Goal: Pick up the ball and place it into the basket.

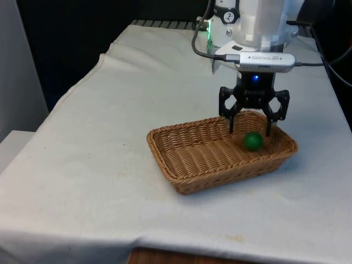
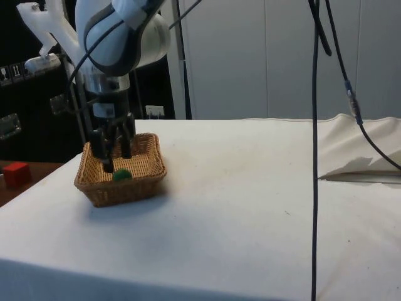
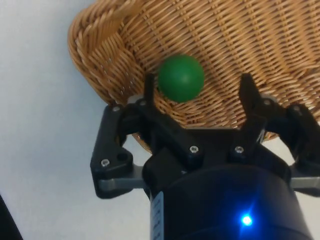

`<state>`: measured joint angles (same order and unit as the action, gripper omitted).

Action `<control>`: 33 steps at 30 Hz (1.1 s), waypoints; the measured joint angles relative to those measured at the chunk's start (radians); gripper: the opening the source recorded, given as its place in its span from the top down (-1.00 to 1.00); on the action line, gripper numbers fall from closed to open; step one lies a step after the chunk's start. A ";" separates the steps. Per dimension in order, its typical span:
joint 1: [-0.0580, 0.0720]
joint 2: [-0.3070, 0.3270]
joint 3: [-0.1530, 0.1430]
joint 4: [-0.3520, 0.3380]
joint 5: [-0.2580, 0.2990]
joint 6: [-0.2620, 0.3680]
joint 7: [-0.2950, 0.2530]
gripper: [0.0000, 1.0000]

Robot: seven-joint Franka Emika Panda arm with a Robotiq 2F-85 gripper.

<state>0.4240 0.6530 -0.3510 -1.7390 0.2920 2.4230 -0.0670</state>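
Note:
A green ball (image 1: 253, 141) lies inside the woven wicker basket (image 1: 187, 170), near its end on the front view's right. My black gripper (image 1: 249, 131) hovers just above that end, fingers open and spread wider than the ball. The wrist view shows the ball (image 3: 181, 78) resting on the basket floor (image 3: 260, 45) between and beyond the two fingertips, touching neither. From the side, the gripper (image 2: 116, 161) dips into the basket (image 2: 128, 188) with the ball (image 2: 121, 175) just below it.
The basket stands on the white cloth (image 1: 99, 165), with open cloth all round it. A small red block (image 2: 15, 173) sits off the table in the side view. A black cable (image 2: 315, 157) hangs down in front of the side camera.

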 measured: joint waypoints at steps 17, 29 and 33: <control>0.007 -0.049 -0.012 -0.025 -0.009 -0.024 0.000 -1.00; 0.015 -0.202 -0.014 -0.158 -0.052 -0.031 0.002 -1.00; 0.015 -0.277 -0.014 -0.222 -0.072 -0.031 0.002 -1.00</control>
<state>0.4390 0.3760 -0.3650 -1.9610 0.2200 2.3920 -0.0650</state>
